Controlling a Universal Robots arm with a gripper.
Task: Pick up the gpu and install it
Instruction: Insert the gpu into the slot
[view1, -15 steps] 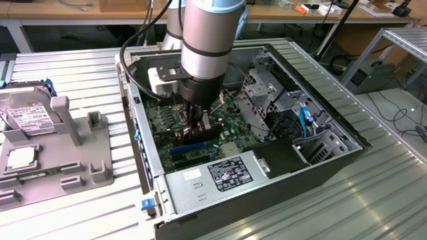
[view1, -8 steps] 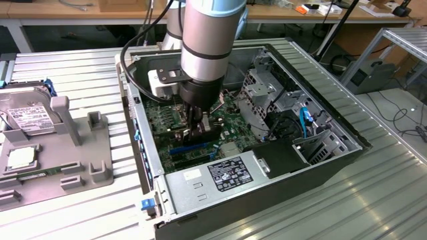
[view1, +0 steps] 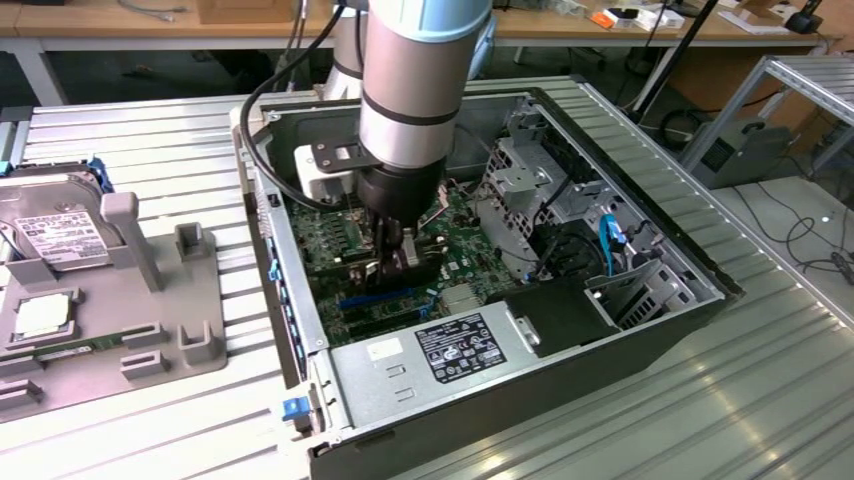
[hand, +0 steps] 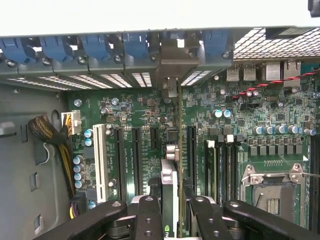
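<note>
- Ribbed metal counter (view1: 147, 130) spans the foreground.
- Wooden desks (view1: 80, 22) line the back.
- Grey floor (view1: 767, 200) at the exterior view's right carries loose cables (view1: 807, 235).
- A metal frame (view1: 811, 60) stands there.

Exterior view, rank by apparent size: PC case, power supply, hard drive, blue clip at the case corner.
1. PC case
2. power supply
3. hard drive, cut off at the frame edge, so its rank is tentative
4. blue clip
</note>
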